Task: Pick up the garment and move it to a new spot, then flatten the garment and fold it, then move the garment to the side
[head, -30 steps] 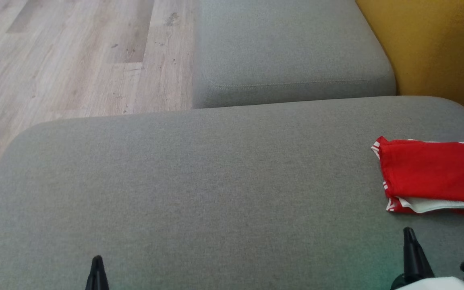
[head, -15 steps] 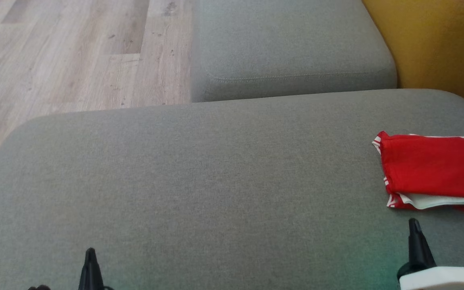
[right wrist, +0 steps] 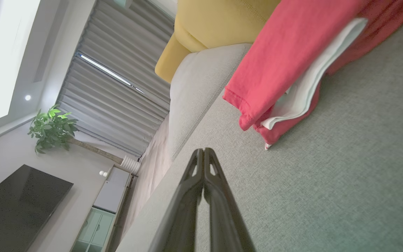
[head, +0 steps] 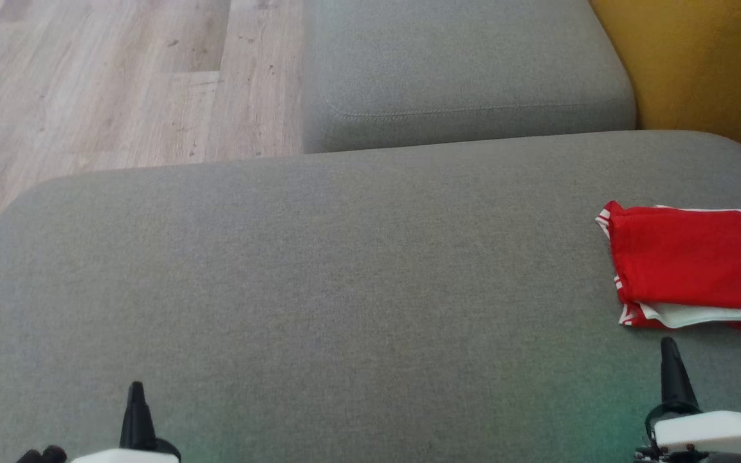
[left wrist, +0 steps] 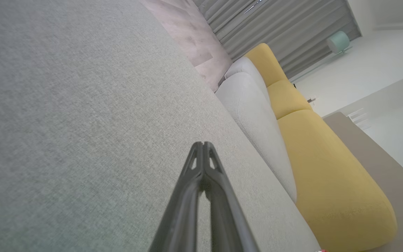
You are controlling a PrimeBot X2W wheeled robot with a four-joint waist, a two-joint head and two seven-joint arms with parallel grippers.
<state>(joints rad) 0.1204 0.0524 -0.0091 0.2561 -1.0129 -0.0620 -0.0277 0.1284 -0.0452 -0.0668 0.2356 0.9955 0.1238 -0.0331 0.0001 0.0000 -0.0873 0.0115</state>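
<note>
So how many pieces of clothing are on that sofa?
1: a red garment, folded, at the right edge of the cushion, partly out of frame; more could hide beyond.

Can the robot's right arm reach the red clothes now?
Probably yes: the right gripper sits just short of the folded red garment, with bare grey cushion between them. It is shut, so it must open first.

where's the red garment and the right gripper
red garment (head: 692, 257), head view, middle of its top red layer
right gripper (right wrist: 204, 150), right wrist view, where its shut fingertips meet
</note>
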